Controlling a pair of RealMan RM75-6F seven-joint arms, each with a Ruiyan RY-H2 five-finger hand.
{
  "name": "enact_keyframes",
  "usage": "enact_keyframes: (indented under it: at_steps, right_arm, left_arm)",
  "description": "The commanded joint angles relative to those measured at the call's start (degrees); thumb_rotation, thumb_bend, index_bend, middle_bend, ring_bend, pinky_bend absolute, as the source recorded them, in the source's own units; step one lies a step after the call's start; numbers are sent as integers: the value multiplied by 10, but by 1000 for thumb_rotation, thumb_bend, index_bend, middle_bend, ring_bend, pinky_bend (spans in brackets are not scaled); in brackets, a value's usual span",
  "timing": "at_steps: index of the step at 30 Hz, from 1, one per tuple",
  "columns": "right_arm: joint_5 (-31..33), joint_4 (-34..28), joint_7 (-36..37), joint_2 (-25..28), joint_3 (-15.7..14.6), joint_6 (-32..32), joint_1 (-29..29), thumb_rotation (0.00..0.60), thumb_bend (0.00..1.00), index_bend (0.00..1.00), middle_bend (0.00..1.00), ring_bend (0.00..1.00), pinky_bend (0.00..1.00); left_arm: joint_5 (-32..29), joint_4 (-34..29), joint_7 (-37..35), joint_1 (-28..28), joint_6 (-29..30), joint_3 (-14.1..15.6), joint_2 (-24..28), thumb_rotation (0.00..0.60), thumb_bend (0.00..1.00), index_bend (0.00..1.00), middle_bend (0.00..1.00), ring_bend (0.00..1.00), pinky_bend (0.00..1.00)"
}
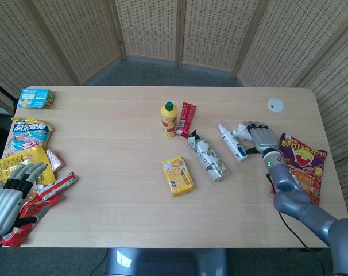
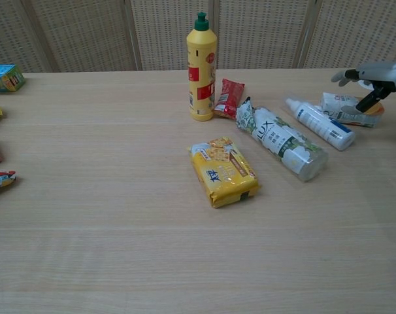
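Fingers of my right hand [image 1: 262,138] are spread and hold nothing, just above the small white tube [image 2: 347,108] near the table's [image 1: 105,172] right edge. Its long axis runs across that edge. In chest view the wrist is cut off; contact unclear.

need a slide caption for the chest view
Right hand hovering open above a small white tube beside a white bottle.

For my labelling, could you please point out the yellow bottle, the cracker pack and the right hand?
Yellow bottle [image 2: 202,72], chest view, on its label.
Cracker pack [image 2: 223,171], chest view, on its top face.
Right hand [image 1: 262,137], head view, on its back.
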Motion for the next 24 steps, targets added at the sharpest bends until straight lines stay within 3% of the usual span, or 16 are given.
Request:
enact_keyframes:
  at_steps: [1, 24]
  right_arm:
    - [-6, 17, 3, -9, 1, -6, 3, 519, 458, 0, 0, 0, 0]
    - [-8, 140, -23, -71, -1, -71, 17, 535, 458, 0, 0, 0, 0]
  left_arm:
    - [1, -1, 2, 0, 0, 0, 0, 600, 317, 0, 0, 0, 0]
    - [4, -8, 5, 2, 1, 1, 6, 600, 318, 0, 0, 0, 0]
